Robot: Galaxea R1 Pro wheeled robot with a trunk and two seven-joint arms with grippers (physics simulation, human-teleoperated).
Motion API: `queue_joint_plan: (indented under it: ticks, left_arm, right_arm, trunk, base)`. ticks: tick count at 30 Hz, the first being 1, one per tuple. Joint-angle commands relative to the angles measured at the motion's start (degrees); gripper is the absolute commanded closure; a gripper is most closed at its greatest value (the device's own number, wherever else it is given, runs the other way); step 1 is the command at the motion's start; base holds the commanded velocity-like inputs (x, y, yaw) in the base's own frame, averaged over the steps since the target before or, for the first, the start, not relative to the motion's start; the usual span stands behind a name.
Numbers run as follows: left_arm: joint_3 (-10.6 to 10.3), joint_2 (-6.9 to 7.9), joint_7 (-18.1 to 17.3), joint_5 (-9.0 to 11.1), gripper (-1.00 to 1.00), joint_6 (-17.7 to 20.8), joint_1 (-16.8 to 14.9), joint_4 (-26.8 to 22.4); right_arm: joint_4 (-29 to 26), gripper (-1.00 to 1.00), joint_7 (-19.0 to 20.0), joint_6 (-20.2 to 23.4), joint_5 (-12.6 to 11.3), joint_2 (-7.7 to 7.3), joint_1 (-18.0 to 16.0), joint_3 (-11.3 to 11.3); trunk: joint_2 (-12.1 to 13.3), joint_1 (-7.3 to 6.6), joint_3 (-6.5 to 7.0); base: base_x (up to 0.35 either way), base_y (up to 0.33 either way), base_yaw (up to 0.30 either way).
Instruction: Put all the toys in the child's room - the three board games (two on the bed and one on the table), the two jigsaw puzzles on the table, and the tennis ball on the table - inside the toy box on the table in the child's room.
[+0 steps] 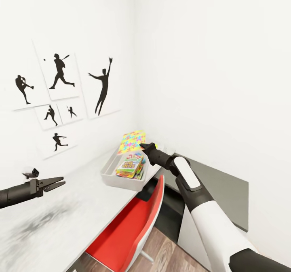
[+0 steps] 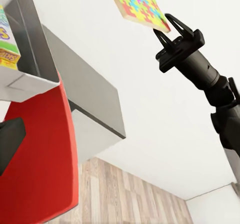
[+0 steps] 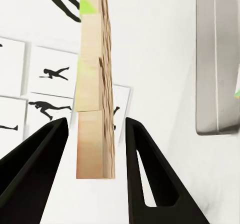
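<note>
Between the right gripper fingers sits a jigsaw puzzle, seen edge-on in the right wrist view with a bit of gap on each side, so I can't tell if the jaws are truly pinching it or just bracketing it. From the head view the puzzle is tilted up on edge, its colourful face toward the camera and its top leaning back at the wall, hanging right over the far end of the toy box. The gripper meets it at its lower right corner. Down in the box there's a board game with a green edge, standing at a slant, long side running along the box. The box itself sits on the white table, pushed into the corner of the room. The left gripper hovers above the table's near part, well apart from the box, jaws narrowly parted and empty. A red chair is tucked under the table, a dark-topped cabinet stands beside it, and baseball silhouette pictures hang on the left wall over a wood floor.
</note>
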Motion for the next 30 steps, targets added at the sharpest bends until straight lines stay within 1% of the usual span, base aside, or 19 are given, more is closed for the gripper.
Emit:
queue_joint_plan:
  ticks: [1,7,13,19,25,28,30]
  left_arm:
    - [-0.01,-0.12,-0.21,0.0,-1.0,0.61,-0.06,-0.01]
    - [-0.01,-0.54,-0.22,-0.06,-1.0,0.61,-0.06,-0.01]
    - [0.04,-0.65,-0.22,-0.09,-1.0,0.61,-0.06,-0.01]
    - [0.12,-0.66,-0.22,-0.09,-1.0,0.61,-0.06,-0.01]
    - [0.16,-0.66,-0.22,-0.09,-1.0,0.61,-0.06,-0.01]
    - [0.17,-0.66,-0.22,-0.09,-1.0,0.61,-0.06,-0.01]
    - [0.17,-0.66,-0.22,-0.09,-1.0,0.61,-0.06,-0.01]
  right_arm:
    - [-0.09,1.0,-0.57,0.02,-0.62,0.0,-0.05,0.0]
    - [-0.09,1.0,-0.55,0.02,-0.64,0.0,-0.05,0.0]
    - [-0.09,1.0,-0.53,0.0,-0.62,0.0,-0.05,0.02]
    - [0.12,1.0,-0.98,-0.76,-0.16,0.0,-0.05,0.55]
    - [0.68,1.0,-1.2,-1.06,0.0,0.0,-0.13,0.61]
    - [2.1,1.0,-1.22,-2.61,0.0,0.0,-0.31,0.66]
    - [4.45,1.0,-1.27,-5.39,0.0,0.0,-0.66,0.85]
  trunk:
    - [-0.14,0.05,-0.14]
    - [-0.14,0.05,-0.14]
    - [-0.14,0.05,-0.14]
    - [-0.14,0.05,-0.14]
    - [-0.14,0.05,-0.14]
    - [-0.14,0.05,-0.14]
    - [-0.14,0.05,-0.14]
  base:
    - [0.16,-0.162,0.015]
    - [0.168,-0.132,0.129]
    - [0.031,-0.018,0.19]
    - [0.004,-0.002,0.034]
    - [0.0,0.0,0.004]
    - [0.0,0.0,0.0]
    - [0.0,0.0,0.0]
